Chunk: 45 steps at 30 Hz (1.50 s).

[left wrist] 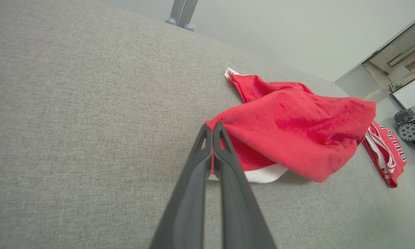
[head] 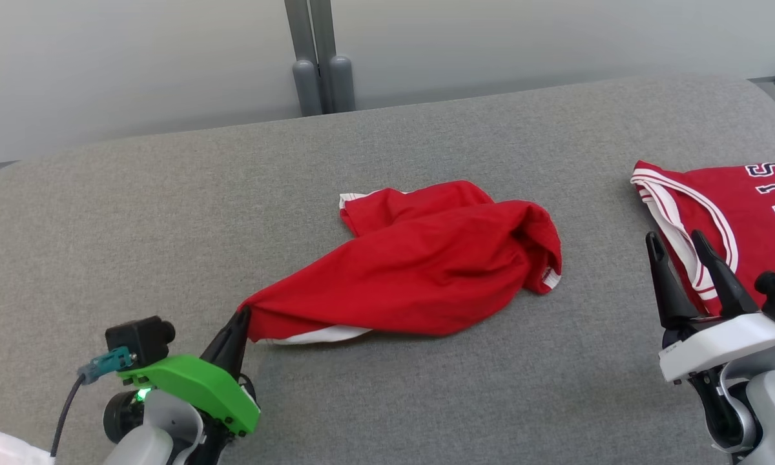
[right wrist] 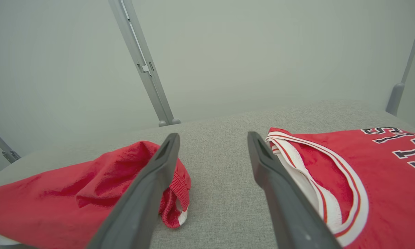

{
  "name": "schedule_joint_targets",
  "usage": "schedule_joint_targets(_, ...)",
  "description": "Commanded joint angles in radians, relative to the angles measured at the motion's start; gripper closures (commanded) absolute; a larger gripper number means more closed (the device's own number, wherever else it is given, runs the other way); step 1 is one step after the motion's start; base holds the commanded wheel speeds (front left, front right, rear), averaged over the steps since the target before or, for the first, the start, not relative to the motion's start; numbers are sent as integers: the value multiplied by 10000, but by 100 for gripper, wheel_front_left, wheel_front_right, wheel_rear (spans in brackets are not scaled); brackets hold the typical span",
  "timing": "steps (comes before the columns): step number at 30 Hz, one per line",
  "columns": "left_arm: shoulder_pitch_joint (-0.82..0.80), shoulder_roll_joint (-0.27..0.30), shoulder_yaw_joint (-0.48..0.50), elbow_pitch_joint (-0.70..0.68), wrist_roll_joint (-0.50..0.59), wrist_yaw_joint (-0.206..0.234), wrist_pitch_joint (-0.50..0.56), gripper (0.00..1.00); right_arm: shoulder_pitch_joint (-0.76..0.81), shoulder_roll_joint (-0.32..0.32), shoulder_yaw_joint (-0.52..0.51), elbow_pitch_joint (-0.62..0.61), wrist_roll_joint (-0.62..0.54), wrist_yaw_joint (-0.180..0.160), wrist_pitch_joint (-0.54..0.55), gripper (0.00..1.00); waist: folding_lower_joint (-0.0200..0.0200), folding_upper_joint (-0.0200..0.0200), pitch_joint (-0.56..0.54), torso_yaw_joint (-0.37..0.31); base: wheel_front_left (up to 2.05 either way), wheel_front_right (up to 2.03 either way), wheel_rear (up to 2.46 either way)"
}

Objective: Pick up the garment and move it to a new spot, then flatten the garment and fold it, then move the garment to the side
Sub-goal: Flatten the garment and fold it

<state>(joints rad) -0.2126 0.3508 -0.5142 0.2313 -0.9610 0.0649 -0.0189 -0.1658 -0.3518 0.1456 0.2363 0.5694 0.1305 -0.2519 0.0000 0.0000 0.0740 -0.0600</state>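
Note:
A crumpled red garment (head: 420, 265) with white trim lies in the middle of the grey cushioned surface (head: 168, 213). My left gripper (head: 240, 318) is shut on the garment's near left corner, and that corner is stretched toward it. In the left wrist view the two dark fingers (left wrist: 212, 129) press together on the red cloth (left wrist: 297, 135). My right gripper (head: 678, 240) stands open at the right, apart from the garment. The right wrist view has its fingertips (right wrist: 212, 138) spread wide, with the garment (right wrist: 72, 197) to their left.
A second red jersey (head: 736, 213) with white stripes and dark letters lies flat at the right edge, just behind my right gripper; it is also in the right wrist view (right wrist: 373, 173). A grey post (head: 320, 58) rises behind the surface. White cloth (head: 0, 449) sits at the lower left corner.

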Motion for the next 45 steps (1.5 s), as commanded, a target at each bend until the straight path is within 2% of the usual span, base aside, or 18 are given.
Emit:
schedule_joint_targets(1, 231, 152, 145, -7, -109, 183, -56, 100, 38, -74, 33, 70, 88, 5, 35, 0, 0, 0, -16, -3, 0, 0, 0)
schedule_joint_targets(7, 552, 482, 380, 518, 303, 925, -467, 100, 75, -159, 178, 135, 143, 5, 119, 0, 0, 0, -51, -63, 0, 0, 0)
schedule_joint_targets(10, 600, 431, 359, 680, 412, 965, -638, 100, 81, -216, 229, 163, 157, 5, 167, 0, 0, 0, -57, -34, 0, 0, 0)
schedule_joint_targets(11, 598, 391, 317, 711, 411, 897, -646, 85, 77, -240, 249, 185, 135, 5, 181, 0, 0, 0, -60, -14, 0, 0, 0)
schedule_joint_targets(12, 587, 334, 306, 690, 397, 825, -744, 0, 70, -253, 261, 207, 112, 5, 184, 0, 0, 0, -67, 13, 0, 0, 0)
schedule_joint_targets(16, 599, 392, 303, 432, 766, 796, -1354, 0, 126, -252, 322, 290, 74, 5, 174, 0, 0, 0, -162, 150, 0, 0, 0)
schedule_joint_targets(21, 934, 414, 678, -388, 1400, 1266, -2246, 0, 245, -149, 363, 370, -4, 5, 128, 0, 0, 0, -334, 277, 0, 0, 0)
schedule_joint_targets(27, 1425, 201, 1258, -1494, 2592, 1656, -2465, 0, 281, -165, 563, 337, -25, 5, 179, 0, 0, 0, -314, 416, 0, 0, 0)
schedule_joint_targets(31, 1648, -104, 1516, -1785, 3100, 1490, -2467, 0, 140, -209, 1118, 261, 60, 5, 476, 0, 0, 0, -264, 586, 0, 0, 0)
schedule_joint_targets(35, 1708, -381, 1682, -1763, 3360, 1271, -2469, 0, -93, -293, 2274, 271, 548, 5, 1211, 0, 0, 0, -193, 828, 0, 0, 0)
schedule_joint_targets(38, 1646, -559, 1718, -1641, 3521, 1082, -2470, 0, -417, -309, 2909, 657, 916, 4, 1727, 0, 0, 0, -114, 1058, 0, 0, 0)
schedule_joint_targets(45, 1427, -804, 1798, -1344, 3773, 792, -2463, 0, -1438, -128, 3575, 2026, 1494, 5, 2233, 0, 0, 0, 123, 1619, 0, 0, 0)
